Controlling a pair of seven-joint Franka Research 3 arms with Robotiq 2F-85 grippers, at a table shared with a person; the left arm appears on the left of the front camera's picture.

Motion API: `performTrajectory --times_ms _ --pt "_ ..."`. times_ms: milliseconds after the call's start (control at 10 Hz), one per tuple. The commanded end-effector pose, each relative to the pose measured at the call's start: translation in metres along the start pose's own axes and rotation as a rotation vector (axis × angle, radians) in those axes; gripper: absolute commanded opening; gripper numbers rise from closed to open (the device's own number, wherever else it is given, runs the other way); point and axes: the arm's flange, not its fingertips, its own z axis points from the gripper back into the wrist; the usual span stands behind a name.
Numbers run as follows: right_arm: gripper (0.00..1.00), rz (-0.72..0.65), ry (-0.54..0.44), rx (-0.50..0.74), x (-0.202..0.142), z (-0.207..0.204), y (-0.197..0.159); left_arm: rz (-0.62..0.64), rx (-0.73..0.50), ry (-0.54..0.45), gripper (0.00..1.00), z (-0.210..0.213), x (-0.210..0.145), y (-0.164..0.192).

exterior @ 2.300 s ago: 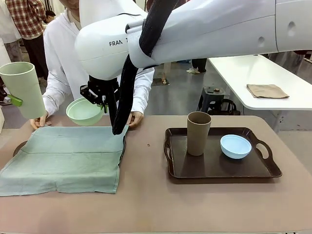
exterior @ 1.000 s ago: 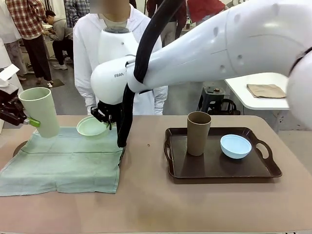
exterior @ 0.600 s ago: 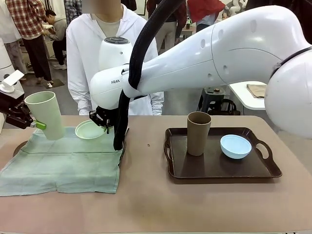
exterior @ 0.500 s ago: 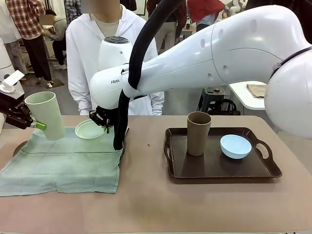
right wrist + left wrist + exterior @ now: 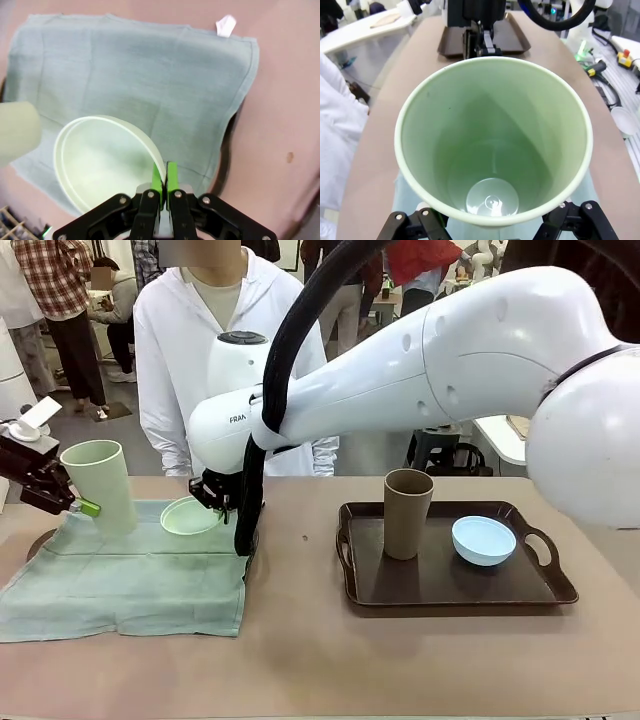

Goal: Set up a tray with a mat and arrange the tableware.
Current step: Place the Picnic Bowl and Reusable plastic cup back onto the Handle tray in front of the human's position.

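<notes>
Tumbler, pale green: tall, handleless, matte, flaring toward the rim; held tilted over the far left corner of the mat. The left wrist view looks straight into its open mouth, which is empty. Whether its base touches the mat cannot be told.
Left gripper: jaws clamped across the pale green tumbler's lower wall, one finger on each side.
Bowl, mint green: small, round, matte, tilted with the inside facing the robot; low over the far edge of the mat, just beside the pale green tumbler.
Right gripper: jaws pressed together on the mint green bowl's rim, green pads one inside, one outside.
Mat: pale green cloth, spread flat, covering a dark tray whose edge shows at its sides.
Brown tray: on the desk's right half, carrying the brown tumbler, upright, and the light blue bowl, well apart.
Desk: tan surface.
Person: white top, standing at the far side.
</notes>
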Motion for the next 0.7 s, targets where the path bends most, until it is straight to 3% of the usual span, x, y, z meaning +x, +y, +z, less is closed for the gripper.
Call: performTrajectory --times_ms 0,600 --pt "0.04 0.011 0.029 0.033 0.007 -0.01 -0.001 -0.017 0.003 0.017 0.84 -0.008 -0.008 0.007" --pt "0.04 0.014 0.087 0.032 0.017 -0.045 -0.005 -0.006 -0.03 -0.001 0.84 -0.033 -0.033 0.014"
